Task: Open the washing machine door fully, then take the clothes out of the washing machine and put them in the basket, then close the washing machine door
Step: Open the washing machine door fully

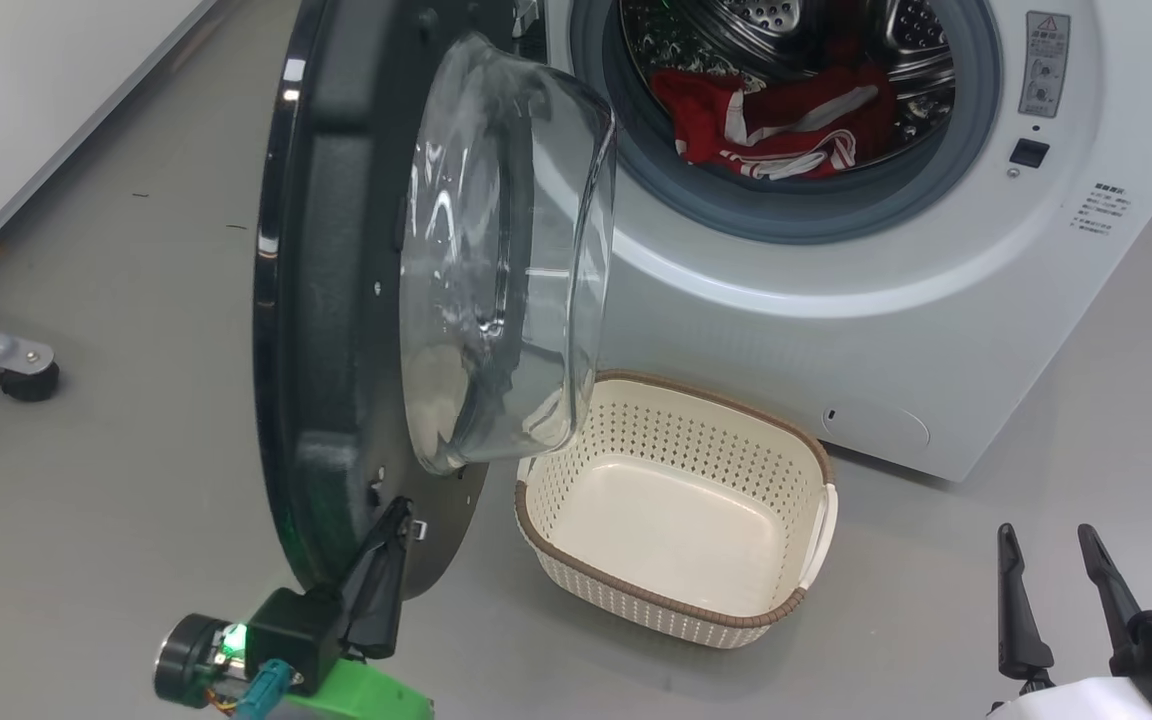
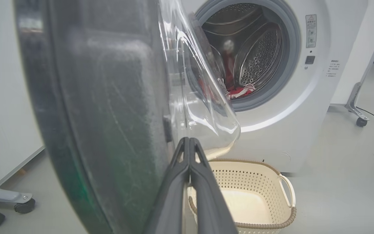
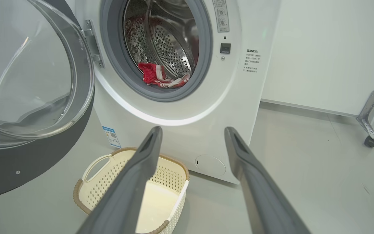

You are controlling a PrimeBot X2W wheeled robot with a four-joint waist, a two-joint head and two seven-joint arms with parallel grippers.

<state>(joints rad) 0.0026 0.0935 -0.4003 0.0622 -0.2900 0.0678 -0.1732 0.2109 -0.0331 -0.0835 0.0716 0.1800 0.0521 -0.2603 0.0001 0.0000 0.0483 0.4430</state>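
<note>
The left gripper (image 1: 398, 515) is seen at 7 o'clock in the head view, its two dark fingers pressed together with nothing between them. Their tips are set at the lower inner face of the washing machine door (image 1: 336, 300), just below the bulging glass bowl (image 1: 506, 250). The door is swung wide and is seen nearly edge-on. The right gripper (image 1: 1046, 535) is held at 5 o'clock above the grey floor (image 1: 1036, 420), fingers spread apart and empty.

The basket (image 1: 696, 430) is placed on the floor near the centre of the view, at 3 o'clock from the left gripper and just in front of the washing machine (image 1: 836, 330). Its cream bottom is seen bare. At 1 o'clock the steel drum (image 1: 916, 30) is exposed inside the grey gasket (image 1: 796, 215). The clothes (image 1: 776, 120) are heaped in the drum's lower front, red with white stripes, close to the gasket lip.
</note>
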